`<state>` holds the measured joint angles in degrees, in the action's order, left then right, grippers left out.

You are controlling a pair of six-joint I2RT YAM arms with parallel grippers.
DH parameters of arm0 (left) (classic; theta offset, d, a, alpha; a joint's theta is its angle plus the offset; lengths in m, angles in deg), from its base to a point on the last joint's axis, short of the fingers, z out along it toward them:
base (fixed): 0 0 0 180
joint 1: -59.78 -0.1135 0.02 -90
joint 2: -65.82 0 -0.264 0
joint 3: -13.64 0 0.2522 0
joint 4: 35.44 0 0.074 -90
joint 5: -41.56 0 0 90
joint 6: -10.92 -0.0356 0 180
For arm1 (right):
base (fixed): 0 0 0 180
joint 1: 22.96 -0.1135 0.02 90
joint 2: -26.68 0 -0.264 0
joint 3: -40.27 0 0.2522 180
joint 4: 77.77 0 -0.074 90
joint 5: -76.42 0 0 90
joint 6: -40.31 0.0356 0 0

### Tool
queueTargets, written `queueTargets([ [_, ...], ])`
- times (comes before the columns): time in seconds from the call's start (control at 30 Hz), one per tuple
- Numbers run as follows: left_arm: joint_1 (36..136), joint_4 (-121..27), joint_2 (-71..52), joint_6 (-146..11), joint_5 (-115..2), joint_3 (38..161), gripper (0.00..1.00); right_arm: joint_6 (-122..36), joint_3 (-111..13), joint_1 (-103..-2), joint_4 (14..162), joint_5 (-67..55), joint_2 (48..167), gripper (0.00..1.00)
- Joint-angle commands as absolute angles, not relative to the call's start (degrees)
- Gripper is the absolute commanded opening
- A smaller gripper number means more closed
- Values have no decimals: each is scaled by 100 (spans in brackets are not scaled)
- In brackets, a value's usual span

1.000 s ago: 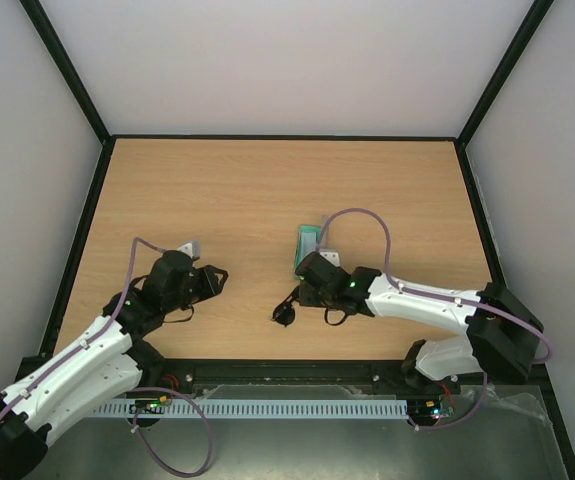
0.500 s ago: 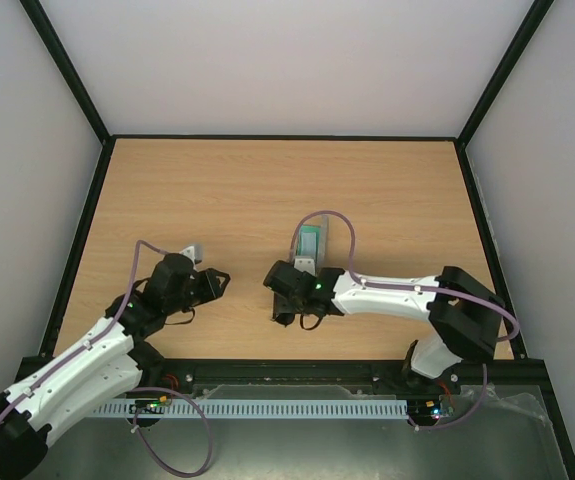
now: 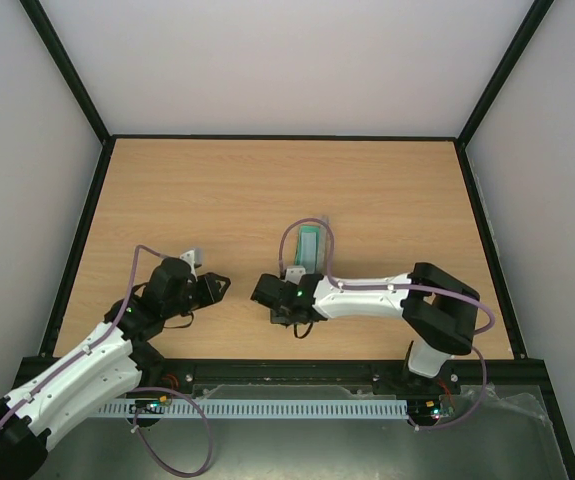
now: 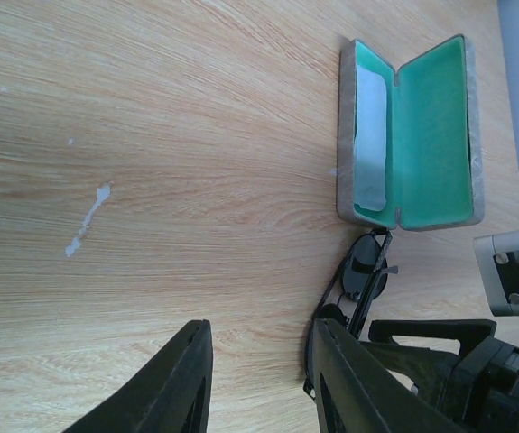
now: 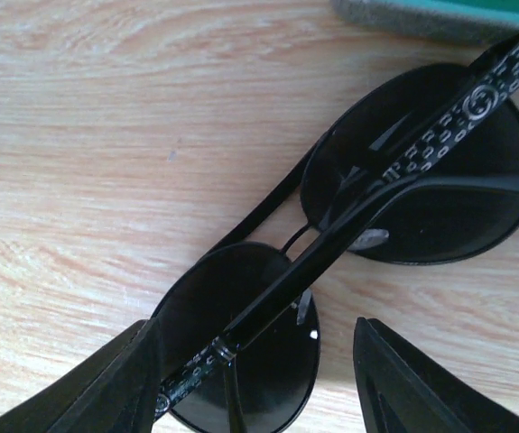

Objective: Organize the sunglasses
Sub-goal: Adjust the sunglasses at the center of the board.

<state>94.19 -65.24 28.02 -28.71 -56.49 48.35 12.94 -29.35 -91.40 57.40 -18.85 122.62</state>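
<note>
right pincer (image 5: 254, 343) straddles folded sunglasses (image 5: 331, 244), long axis aimed at case (image 4: 435, 135).

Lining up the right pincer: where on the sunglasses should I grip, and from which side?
Probably the bridge between the lenses of the sunglasses, from straight above: they lie flat on the table, arms folded, narrowest there.

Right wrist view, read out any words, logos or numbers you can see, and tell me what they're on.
No readable words or numbers.
Sunglasses, on the arm: a round emblem and a row of small silver marks, too small to read as letters.
Case, seen from the left wrist: no text shows on it.
Top view: nothing legible.
</note>
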Motion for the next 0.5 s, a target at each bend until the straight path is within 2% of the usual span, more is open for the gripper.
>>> queueTargets([
  [0.0, 9377, -6437, 2861, -2908, -5749, 4722, 33, 1515, -2891, -9293, 5477, -2122, 12218, 58],
  [0.3, 9374, -6441, 2836, -2899, -5749, 4743, 33, 1642, -2427, -9347, 5360, -2177, 11735, 51],
  [0.47, 9370, -6464, 2837, -2889, -5740, 4738, 33, 1728, -2161, -9357, 5309, -2189, 11294, 51],
])
